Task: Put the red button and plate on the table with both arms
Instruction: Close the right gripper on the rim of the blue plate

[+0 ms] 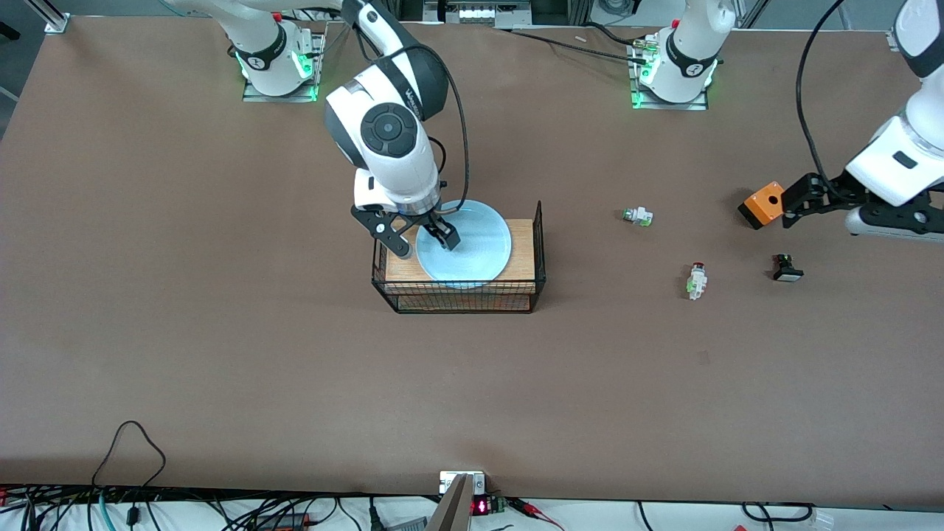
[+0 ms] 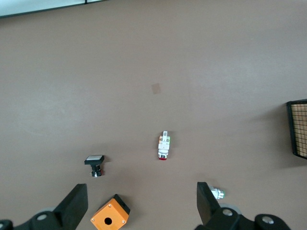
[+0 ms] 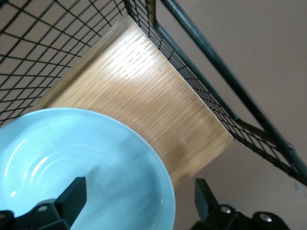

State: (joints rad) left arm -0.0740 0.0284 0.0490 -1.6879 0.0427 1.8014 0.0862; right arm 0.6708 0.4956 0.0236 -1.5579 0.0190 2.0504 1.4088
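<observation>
The red button (image 1: 696, 280) lies on its side on the bare tabletop (image 1: 221, 332), toward the left arm's end, so that half of the job looks settled as things lie. The green-capped switch (image 1: 637, 216) sits farther from the front camera than it, the black switch (image 1: 786, 270) just beside it, and the orange box (image 1: 762, 204) close to the left gripper (image 1: 788, 209). That gripper hangs with its jaws wide apart and holding nothing, high over the tabletop next to the box; I'd say it waits.

The light-blue plate (image 1: 472, 247) rests on the wooden top of the wire rack (image 1: 461, 299), not on the tabletop, so it is the piece left to move. The right gripper (image 1: 425, 241) is still above the plate's rim, jaws spread, one finger over the plate and one outside it, seemingly straddling the edge to pinch it.
</observation>
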